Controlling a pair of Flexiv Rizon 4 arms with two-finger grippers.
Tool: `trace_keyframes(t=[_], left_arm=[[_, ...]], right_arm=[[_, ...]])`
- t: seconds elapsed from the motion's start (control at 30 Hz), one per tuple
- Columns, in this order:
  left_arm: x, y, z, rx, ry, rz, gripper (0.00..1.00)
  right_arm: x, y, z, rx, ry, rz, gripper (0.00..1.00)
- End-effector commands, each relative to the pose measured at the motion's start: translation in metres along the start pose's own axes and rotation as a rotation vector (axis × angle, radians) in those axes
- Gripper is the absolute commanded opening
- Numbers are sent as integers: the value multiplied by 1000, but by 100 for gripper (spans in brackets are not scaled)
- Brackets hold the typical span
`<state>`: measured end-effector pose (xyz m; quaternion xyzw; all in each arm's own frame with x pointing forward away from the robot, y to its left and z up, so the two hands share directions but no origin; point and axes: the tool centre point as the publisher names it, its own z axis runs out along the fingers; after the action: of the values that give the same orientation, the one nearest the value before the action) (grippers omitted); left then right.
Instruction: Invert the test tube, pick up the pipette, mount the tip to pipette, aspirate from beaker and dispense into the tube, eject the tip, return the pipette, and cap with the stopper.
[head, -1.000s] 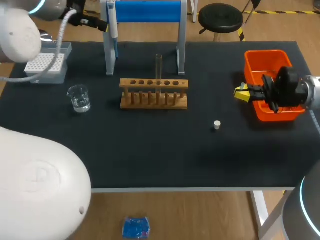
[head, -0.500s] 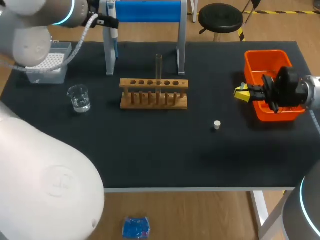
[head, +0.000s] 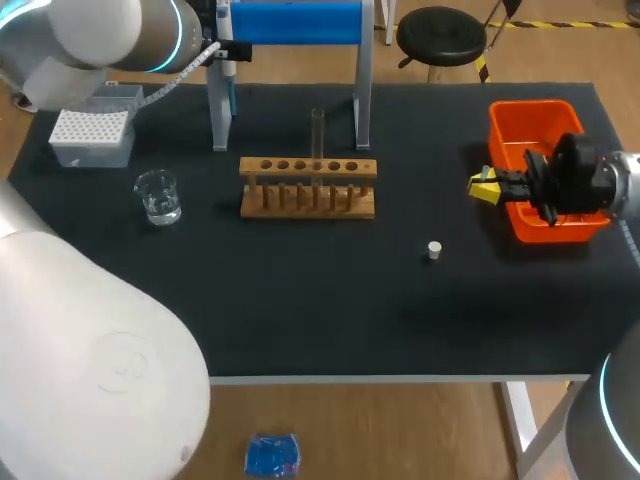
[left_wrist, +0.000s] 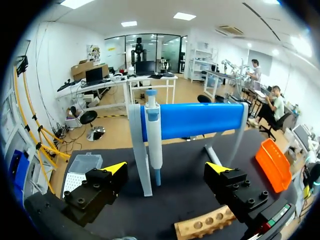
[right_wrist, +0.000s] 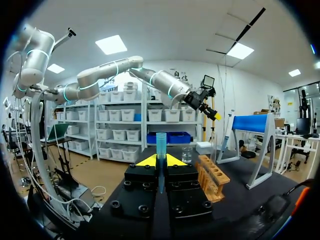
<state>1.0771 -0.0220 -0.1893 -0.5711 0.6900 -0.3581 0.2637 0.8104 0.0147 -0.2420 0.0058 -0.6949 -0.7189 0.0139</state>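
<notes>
Pipette (head: 228, 58) hangs on the blue stand (head: 300, 22) in the head view, the test tube (head: 318, 130) stands upright in the wooden rack (head: 308, 187), and my right gripper (head: 487, 187) is held up near the orange bin (head: 535, 112). From the left wrist, my left gripper (left_wrist: 165, 169) is spread wide, with the pipette ahead and clear of both fingers. From the right wrist, my yellow tips are closed on a blue tube.

A black-topped table (head: 300, 320) stands on a light wooden floor (head: 400, 430). Past its far edge are a round black stool (head: 440, 35) and a strip of yellow-and-black tape (head: 560, 24) on the floor; a small blue object (head: 272, 455) lies on the floor at the near side. The wrist views show white walls (left_wrist: 60, 55), bright ceiling light panels (left_wrist: 184, 16), white desks (left_wrist: 150, 80) before a glass partition (left_wrist: 150, 47), and shelves of white bins (right_wrist: 125, 135).
</notes>
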Motion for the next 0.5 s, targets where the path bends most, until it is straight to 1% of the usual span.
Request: trace_keyframes(t=[0.03,0.13,0.5], left_arm=[[7,-1,7,99,-191,-9,100],[11,-4,13,100,-204,-4,100],[15,-10,28,153,-244,-56,100]], right_arm=[[0,0,-1,-1,2,0,0],[0,0,-1,-1,2,0,0],[0,0,-1,-1,2,0,0]])
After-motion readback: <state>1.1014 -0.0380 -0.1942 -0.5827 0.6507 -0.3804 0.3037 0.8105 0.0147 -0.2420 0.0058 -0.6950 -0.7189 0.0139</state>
